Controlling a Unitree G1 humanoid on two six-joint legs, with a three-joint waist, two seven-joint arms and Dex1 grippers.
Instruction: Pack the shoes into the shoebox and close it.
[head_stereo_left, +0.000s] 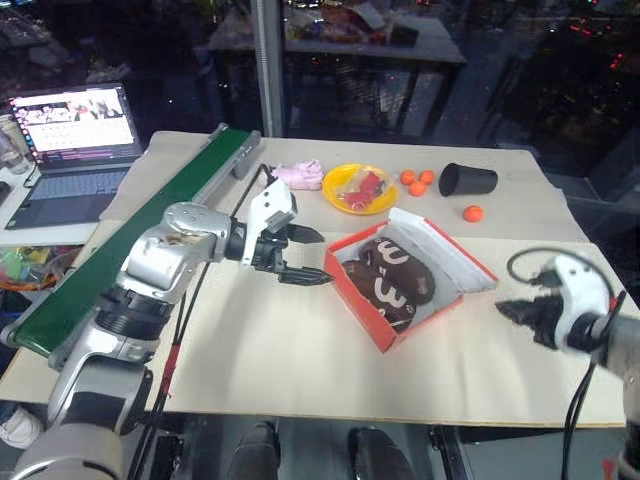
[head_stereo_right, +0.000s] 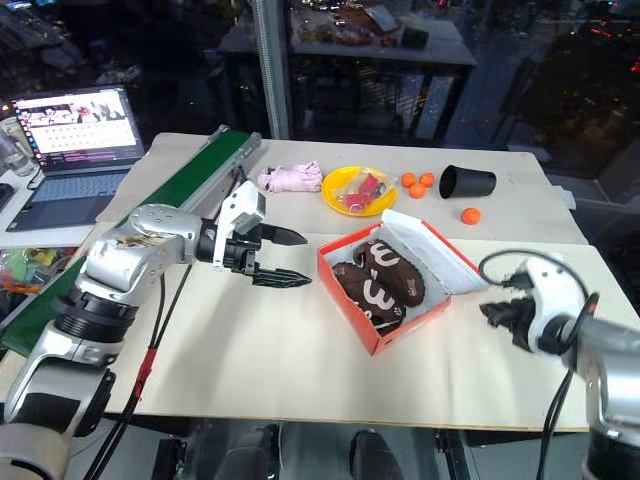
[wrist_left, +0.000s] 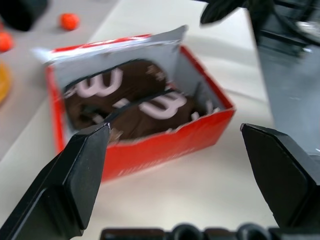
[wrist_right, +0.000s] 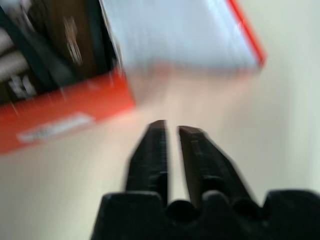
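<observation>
Red-orange shoebox (head_stereo_left: 392, 335) holds both brown shoes (head_stereo_left: 385, 280), lid open; left gripper (head_stereo_left: 312, 256) released, right gripper (head_stereo_left: 520, 312) clenched empty

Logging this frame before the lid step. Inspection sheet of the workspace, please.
Surface: pale table.
Job's things: both shoes lie in the shoebox; its lid stands open.
Clutter: yellow plate, pink soft item, orange balls, black cup on its side.
Grippers: left gripper beside the box, jaws open, empty; right gripper off to the right, jaws shut, empty.
Cables: black cable on the right arm.
Surroundings: green conveyor, laptop.
</observation>
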